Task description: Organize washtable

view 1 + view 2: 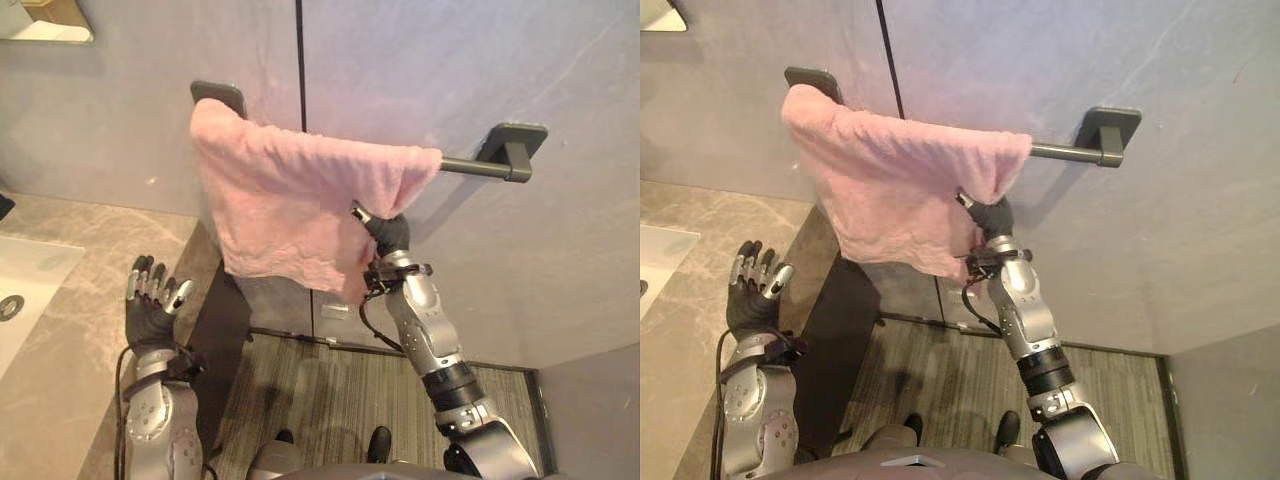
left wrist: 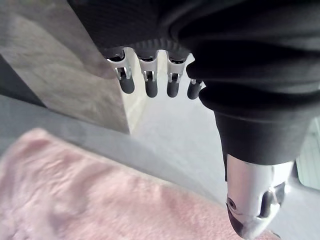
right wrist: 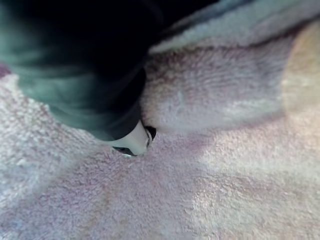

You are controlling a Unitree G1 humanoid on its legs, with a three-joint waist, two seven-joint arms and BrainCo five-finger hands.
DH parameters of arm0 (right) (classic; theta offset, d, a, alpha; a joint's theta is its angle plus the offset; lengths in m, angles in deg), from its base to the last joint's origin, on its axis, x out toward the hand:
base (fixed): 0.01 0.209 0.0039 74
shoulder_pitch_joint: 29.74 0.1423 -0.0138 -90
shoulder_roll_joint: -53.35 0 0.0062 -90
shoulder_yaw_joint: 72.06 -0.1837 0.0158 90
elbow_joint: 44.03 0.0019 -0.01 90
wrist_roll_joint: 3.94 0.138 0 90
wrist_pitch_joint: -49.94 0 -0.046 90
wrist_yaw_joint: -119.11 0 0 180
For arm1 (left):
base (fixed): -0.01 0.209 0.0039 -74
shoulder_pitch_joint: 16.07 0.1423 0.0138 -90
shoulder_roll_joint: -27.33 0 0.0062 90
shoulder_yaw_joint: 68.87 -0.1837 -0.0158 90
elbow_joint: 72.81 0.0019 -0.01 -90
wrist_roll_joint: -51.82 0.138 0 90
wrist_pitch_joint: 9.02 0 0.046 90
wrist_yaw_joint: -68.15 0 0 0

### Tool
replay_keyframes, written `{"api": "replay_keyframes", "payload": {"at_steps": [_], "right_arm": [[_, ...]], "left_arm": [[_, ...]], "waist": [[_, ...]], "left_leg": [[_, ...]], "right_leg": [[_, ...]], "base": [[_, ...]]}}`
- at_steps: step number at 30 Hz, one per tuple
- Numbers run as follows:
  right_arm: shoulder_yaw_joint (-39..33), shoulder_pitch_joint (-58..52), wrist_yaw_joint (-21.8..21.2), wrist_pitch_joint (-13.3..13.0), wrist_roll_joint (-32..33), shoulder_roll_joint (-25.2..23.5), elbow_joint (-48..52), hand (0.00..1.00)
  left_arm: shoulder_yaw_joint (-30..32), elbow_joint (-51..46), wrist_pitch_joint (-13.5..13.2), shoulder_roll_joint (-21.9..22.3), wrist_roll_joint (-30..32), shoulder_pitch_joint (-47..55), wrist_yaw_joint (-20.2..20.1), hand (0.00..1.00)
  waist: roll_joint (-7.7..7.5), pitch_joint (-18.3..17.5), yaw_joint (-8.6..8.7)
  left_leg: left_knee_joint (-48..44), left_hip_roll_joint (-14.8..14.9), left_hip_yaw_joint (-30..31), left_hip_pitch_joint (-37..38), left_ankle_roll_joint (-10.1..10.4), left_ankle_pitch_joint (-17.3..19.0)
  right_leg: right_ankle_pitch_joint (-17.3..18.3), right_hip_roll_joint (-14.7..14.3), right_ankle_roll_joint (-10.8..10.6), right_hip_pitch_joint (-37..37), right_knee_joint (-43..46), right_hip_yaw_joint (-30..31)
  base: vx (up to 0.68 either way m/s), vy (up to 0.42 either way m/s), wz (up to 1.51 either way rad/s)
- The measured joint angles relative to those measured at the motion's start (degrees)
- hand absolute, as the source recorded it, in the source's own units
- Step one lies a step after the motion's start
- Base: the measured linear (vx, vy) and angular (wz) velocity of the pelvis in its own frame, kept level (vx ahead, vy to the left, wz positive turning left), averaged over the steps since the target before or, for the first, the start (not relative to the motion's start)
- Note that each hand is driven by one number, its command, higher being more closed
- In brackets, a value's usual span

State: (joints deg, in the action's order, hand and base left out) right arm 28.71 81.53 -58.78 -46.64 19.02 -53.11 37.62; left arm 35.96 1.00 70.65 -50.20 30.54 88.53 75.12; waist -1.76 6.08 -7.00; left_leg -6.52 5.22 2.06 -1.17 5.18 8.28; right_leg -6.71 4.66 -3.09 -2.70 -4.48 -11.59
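The pink towel [image 1: 285, 200] hangs over a dark bar [image 1: 468, 166] fixed to the grey wall [image 1: 450, 70]. It covers the bar from the left bracket [image 1: 218, 95] across most of its length. A short stretch of bar next to the right bracket [image 1: 512, 140] is bare. The cloth is bunched and creased, and its lower edge hangs uneven.

The right robot hand [image 1: 388, 233] is raised against the towel's lower right part, touching the cloth just under the bar. The right wrist view has pink pile pressed close around the hand's dark cover. I cannot tell whether this hand has hold of the towel or merely rests against it.

The left robot hand [image 1: 150, 305] is well apart from the towel, lower and to the left, over the edge of the marble desk [image 1: 90, 290]. It is open and holds nothing, its fingers [image 2: 150, 85] straight and slightly spread. A white sink [image 1: 25, 280] is set in the desk further left. Grey striped floor [image 1: 330, 390] lies below the towel.
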Motion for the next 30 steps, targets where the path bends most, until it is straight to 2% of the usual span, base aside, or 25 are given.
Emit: {"api": "replay_keyframes", "payload": {"at_steps": [4, 9, 16, 23, 24, 30], "right_arm": [[-2.1, -2.2, -0.2, 0.0, 0.0, 0.1, 2.0, 1.0], [-2.4, -2.9, -0.2, -0.3, 0.0, 0.6, 2.1, 1.0], [-0.9, -2.9, -0.2, -0.3, 0.1, 0.9, 2.2, 1.0], [3.4, -2.7, -1.0, -0.3, 0.7, 2.4, 2.2, 1.0], [4.0, -2.7, -1.0, -0.2, 0.8, 2.4, 2.2, 1.0], [6.8, -2.4, -2.1, -0.2, 3.0, 2.6, 3.0, 1.0]], "left_arm": [[0.2, 0.0, -0.1, -1.5, 2.2, -3.7, 0.7, 0.0], [-0.6, 2.5, -0.1, -2.3, 4.2, -7.0, 1.0, 0.0], [-8.2, 11.8, 0.8, -4.4, 3.9, -14.3, 1.5, 0.0], [-10.8, 17.2, -0.1, -7.0, 2.4, -17.5, 3.8, 0.0], [-11.5, 18.0, -0.1, -7.8, 1.6, -18.2, 4.1, 1.0], [-14.5, 19.0, 0.6, -11.0, 1.5, -20.5, 5.3, 1.0]], "waist": [[0.01, 0.0, 0.3], [0.01, 0.0, 1.74], [-0.01, -0.1, 2.01], [-0.14, -0.1, 1.86], [-0.22, -0.2, 1.88], [-1.07, -1.4, 2.31]], "left_leg": [[0.2, 0.0, -1.5, 0.8, -0.1, 0.1], [0.4, 0.0, -3.4, 1.7, -0.4, 0.5], [0.5, 0.0, -5.0, 1.9, -0.4, 0.5], [-0.7, 0.0, -6.0, 1.5, -0.3, 0.6], [-0.9, 0.0, -6.1, 1.4, -0.1, 0.7], [-1.5, 0.2, -6.1, -0.4, 1.1, 0.3]], "right_leg": [[-0.3, -0.1, 0.0, -0.2, 0.0, 1.5], [-0.7, -0.1, -0.2, -0.2, -0.2, 3.2], [-1.4, -0.4, -0.1, -0.7, -0.6, 5.0], [-2.5, -0.4, 0.2, -1.3, -0.7, 6.2], [-2.6, -0.4, 0.2, -1.4, -0.9, 6.2], [-2.8, -0.3, 1.2, -3.2, -1.1, 6.3]], "base": [[0.01, 0.011, -0.18], [0.0, 0.015, -0.2], [0.0, 0.004, -0.12], [-0.05, 0.009, -0.08], [-0.1, 0.007, -0.08], [-0.07, -0.008, -0.02]]}}
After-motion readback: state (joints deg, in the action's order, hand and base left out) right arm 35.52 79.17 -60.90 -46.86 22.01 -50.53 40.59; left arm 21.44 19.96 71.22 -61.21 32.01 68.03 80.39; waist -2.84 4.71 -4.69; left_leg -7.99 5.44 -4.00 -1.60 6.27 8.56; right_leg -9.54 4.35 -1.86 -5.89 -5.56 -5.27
